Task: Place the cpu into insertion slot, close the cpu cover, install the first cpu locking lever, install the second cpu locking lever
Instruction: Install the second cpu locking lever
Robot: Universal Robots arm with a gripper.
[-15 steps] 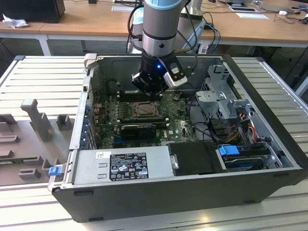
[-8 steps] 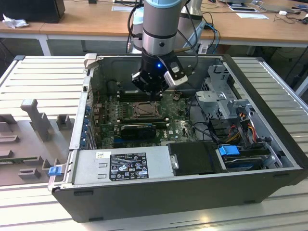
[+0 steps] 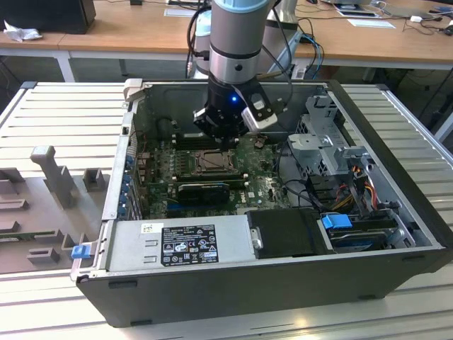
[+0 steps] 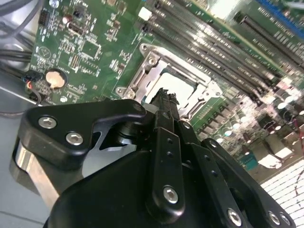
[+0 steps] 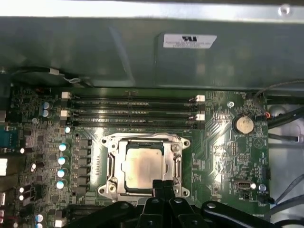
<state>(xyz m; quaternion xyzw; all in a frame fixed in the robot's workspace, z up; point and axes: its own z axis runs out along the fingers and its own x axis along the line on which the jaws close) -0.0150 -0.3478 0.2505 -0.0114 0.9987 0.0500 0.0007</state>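
Observation:
The cpu (image 5: 141,166) lies flat in the insertion slot (image 3: 209,163), its pale face (image 4: 179,86) showing through the window of the cpu cover (image 5: 114,161). The silver frame lies down around the chip. My gripper (image 5: 163,184) hangs just above the socket's edge on the side away from the memory slots, fingers together and nothing seen between them. In the second wrist view the gripper (image 4: 165,97) tips sit over the socket rim. In the exterior view the gripper (image 3: 228,142) is inside the open computer case, above the green board. The locking levers lie down along the sides of the frame.
Long memory slots (image 5: 133,110) run beside the socket, and a coin battery (image 5: 243,124) sits on the board. A long black card (image 3: 203,190) lies close to the socket. The power supply (image 3: 180,244), drive cage (image 3: 329,145) and cables (image 3: 354,191) crowd the case.

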